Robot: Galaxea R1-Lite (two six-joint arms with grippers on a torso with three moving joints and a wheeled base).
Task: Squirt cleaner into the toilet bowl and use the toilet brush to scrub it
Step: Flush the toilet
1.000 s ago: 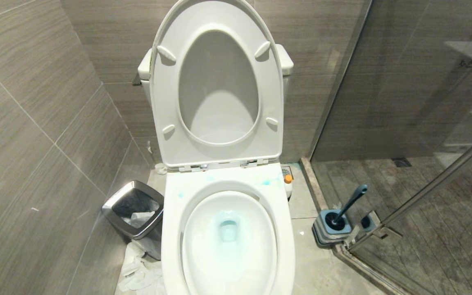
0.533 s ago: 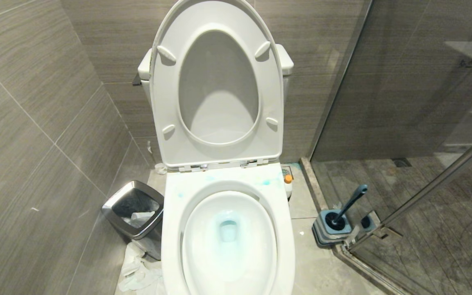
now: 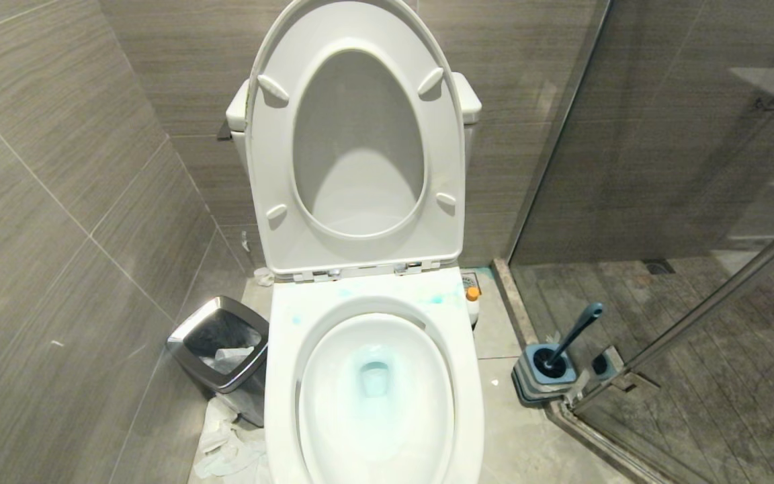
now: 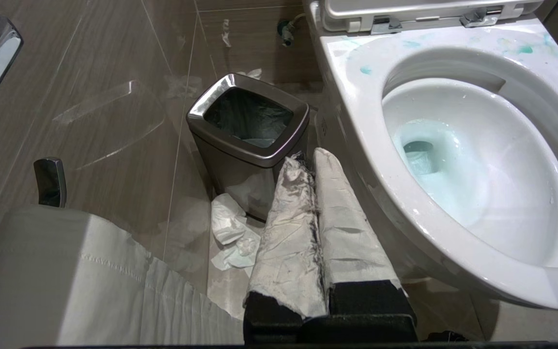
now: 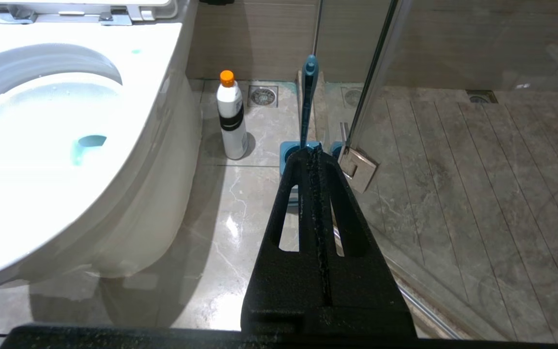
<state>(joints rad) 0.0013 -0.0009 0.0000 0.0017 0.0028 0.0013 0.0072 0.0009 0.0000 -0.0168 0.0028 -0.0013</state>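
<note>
- Right now the toilet bowl (image 3: 373,403) sits in the middle of the head view, with its seat and lid (image 3: 357,141) tipped up against the tank (image 3: 466,101).
- Pale blue cleaner (image 3: 373,376) tints the water down in the drain hole, and small blue blots mark the back rim (image 3: 444,298).
- On the robot's right, the toilet brush (image 3: 575,333) stands in its holder (image 3: 541,376) on the floor, right at the corner of the glass shower door (image 3: 696,202). Its blue handle leans up and away from the toilet.
- Some bare grey floor (image 3: 501,417) lies between the holder and the side of the bowl.
- A white bottle with an orange cap (image 5: 230,121) stands just beside the bowl, near the back wall and a floor drain (image 5: 263,96).
- On the robot's left, a steel-rimmed bin (image 3: 222,349) sits tight between the bowl and the tiled wall (image 3: 58,235). Crumpled white paper (image 3: 226,444) lies on the floor in front of it.
- The left gripper (image 4: 308,157) hangs low beside the bowl's edge, near the bin. Its cloth-wrapped fingers (image 4: 288,218) are pressed together and carry nothing.
- The right gripper (image 5: 314,151) points at the brush holder but stays apart from it. Its black fingers (image 5: 291,213) are pressed together and carry nothing.
</note>
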